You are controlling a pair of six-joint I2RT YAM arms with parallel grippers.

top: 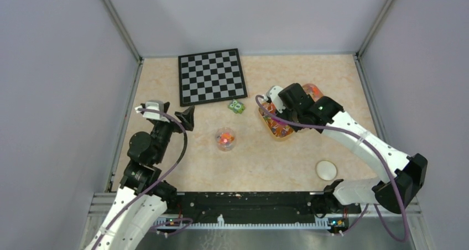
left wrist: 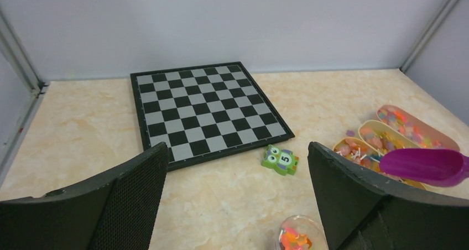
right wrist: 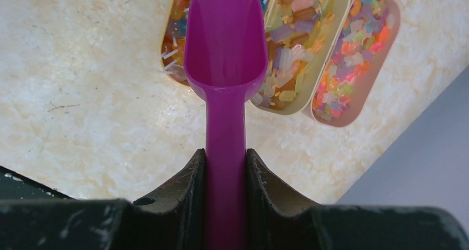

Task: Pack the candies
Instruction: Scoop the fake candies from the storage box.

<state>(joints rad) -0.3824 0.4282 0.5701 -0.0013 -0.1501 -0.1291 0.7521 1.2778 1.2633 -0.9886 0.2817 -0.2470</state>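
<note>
The candies [right wrist: 293, 51] fill three separate long tubs at the right middle of the table [top: 279, 130]. My right gripper [right wrist: 225, 156] is shut on the handle of the magenta scoop [right wrist: 225, 40]. It holds the empty scoop bowl just above the tubs' near ends, and hovers over the tubs in the top view [top: 281, 107]. A small clear jar [top: 225, 139] with some orange and red candies inside stands left of the tubs. My left gripper [left wrist: 236, 167] is open and empty, above the table left of the jar [left wrist: 298, 238].
A chessboard [top: 212, 76] lies at the back. A green owl block [top: 237, 107] sits between it and the tubs. A white round lid [top: 326, 170] lies at the front right. Grey walls close in the table on three sides.
</note>
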